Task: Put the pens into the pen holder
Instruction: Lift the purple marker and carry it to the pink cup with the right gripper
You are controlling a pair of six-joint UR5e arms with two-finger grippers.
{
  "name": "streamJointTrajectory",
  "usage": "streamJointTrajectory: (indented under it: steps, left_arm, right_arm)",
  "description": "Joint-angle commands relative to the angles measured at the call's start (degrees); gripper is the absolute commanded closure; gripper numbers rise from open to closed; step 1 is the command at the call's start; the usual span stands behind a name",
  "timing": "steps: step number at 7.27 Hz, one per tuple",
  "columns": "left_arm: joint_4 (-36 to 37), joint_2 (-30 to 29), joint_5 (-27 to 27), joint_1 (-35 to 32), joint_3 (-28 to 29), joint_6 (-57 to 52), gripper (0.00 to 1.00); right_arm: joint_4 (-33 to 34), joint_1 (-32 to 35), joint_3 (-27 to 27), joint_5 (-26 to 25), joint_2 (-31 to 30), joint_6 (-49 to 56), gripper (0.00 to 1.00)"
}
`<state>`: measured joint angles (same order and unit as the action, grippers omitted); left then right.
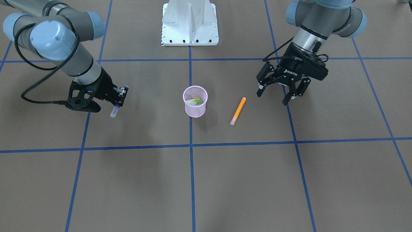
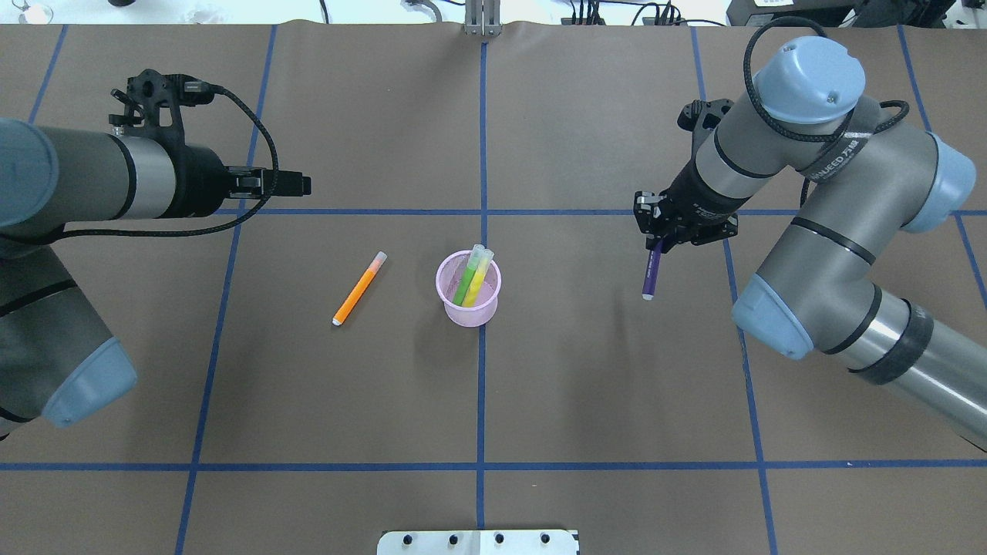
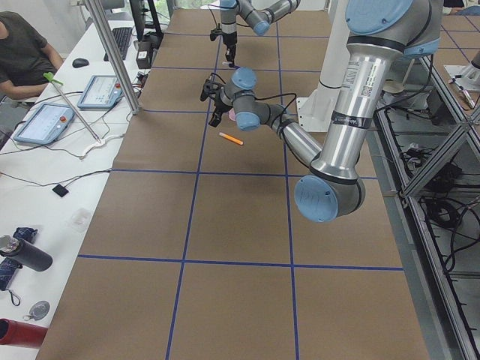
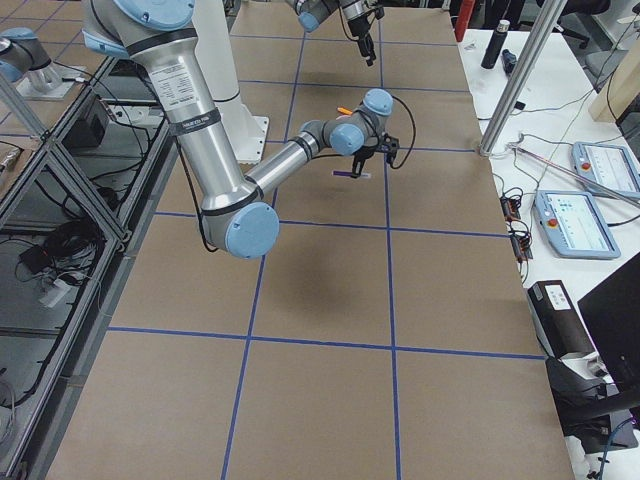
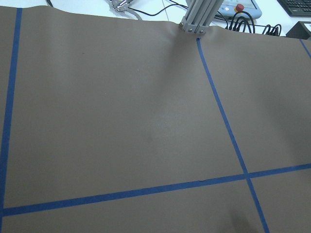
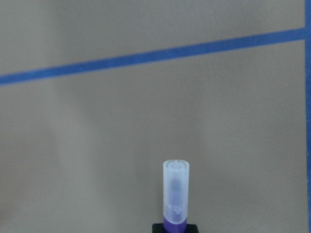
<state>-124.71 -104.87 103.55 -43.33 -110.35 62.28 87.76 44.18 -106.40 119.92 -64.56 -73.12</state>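
Note:
The pink mesh pen holder (image 1: 195,108) (image 2: 469,308) stands upright at the table's middle, with the green pen (image 2: 465,287) and the yellow pen (image 2: 481,274) leaning inside it. The orange pen (image 1: 238,111) (image 2: 359,287) lies flat on the table between the holder and my left gripper. My left gripper (image 1: 272,98) (image 2: 302,185) is open and empty, hovering above the table beyond the orange pen. My right gripper (image 1: 120,96) (image 2: 656,237) is shut on the purple pen (image 2: 651,276) (image 6: 175,194) and holds it above the table, about level, pale cap (image 1: 114,111) pointing toward the front camera, well to the side of the holder.
The white robot base plate (image 1: 190,22) stands behind the holder. Blue tape lines (image 2: 483,385) grid the brown table cover. In the side views, operator desks with tablets (image 3: 45,120) run along the table's edge opposite the base plate.

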Motion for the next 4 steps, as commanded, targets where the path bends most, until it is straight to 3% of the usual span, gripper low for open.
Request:
streamJointTrajectory:
  steps: [1, 2, 3, 4]
  left_arm:
    - [1.65, 0.81, 3.05, 0.26, -0.13, -0.49, 0.01]
    - [1.92, 1.33, 3.07, 0.44, -0.04, -0.50, 0.01]
    - [2.01, 1.34, 3.07, 0.52, 0.05, -0.50, 0.01]
    - [2.10, 2.47, 3.07, 0.61, -0.04, -0.50, 0.01]
  right_arm:
    - [0.22, -7.66, -7.92, -19.37, 2.85, -16.19, 1.00]
    - [0.39, -14.84, -8.20, -33.30, 4.43, -22.53, 1.00]
    - [0.48, -21.26, -7.95, -43.27, 5.40, -25.73, 1.00]
    - [0.57, -24.46, -7.07, -49.37, 7.41, -27.50, 1.00]
